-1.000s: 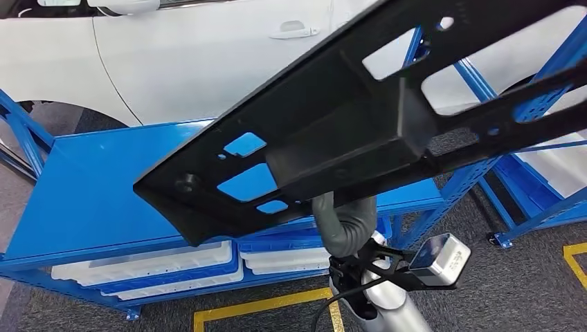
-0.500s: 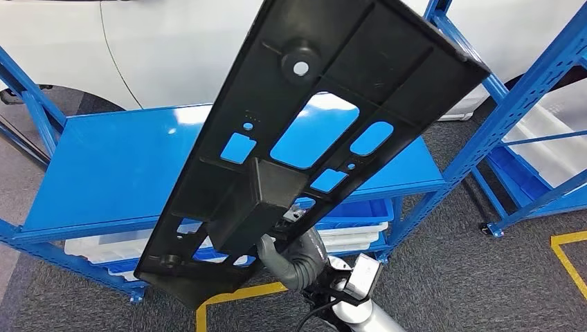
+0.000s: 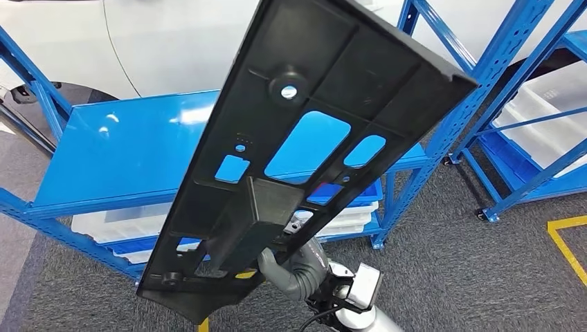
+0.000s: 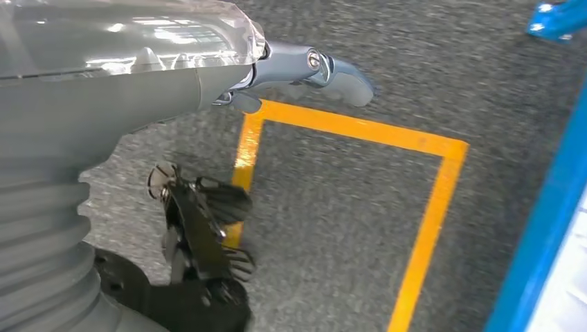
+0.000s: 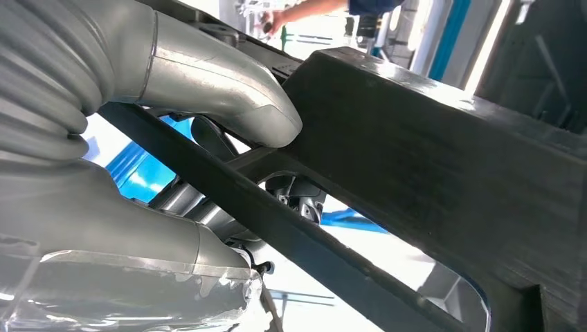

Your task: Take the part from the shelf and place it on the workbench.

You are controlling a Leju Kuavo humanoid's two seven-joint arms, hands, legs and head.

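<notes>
**Black panel part held aloft in front of the blue shelving**

The right robot hand [image 3: 291,266] is grasping the black plastic panel part [image 3: 304,159] from beneath, near the boxed block moulded on its underside. In the right wrist view the grey thumb [image 5: 228,93] is pressing against a rib of the part [image 5: 429,173], with darker fingers showing behind that rib. The part is hanging clear of every surface, tilted steeply, its upper end nearest the camera and reaching toward the white car body [image 3: 159,41]. Its face is showing a round boss with a hole and several rounded and rectangular cut-outs, through which the blue surface behind is showing. No brand, label or legible writing is showing on the part.

The left robot hand [image 4: 304,72] is hanging above the grey carpeted floor [image 4: 346,207], holding nothing, its fingers extended and apart, over a yellow floor marking [image 4: 422,145].

Behind the part, the blue shelf unit [image 3: 118,152] is standing with its flat top bare where visible and white trays [image 3: 111,225] lying on its lower level. A second blue rack [image 3: 526,124] is standing to the right, also carrying a white tray. In the right wrist view a person's arm [image 5: 304,12] is showing in the far background.
</notes>
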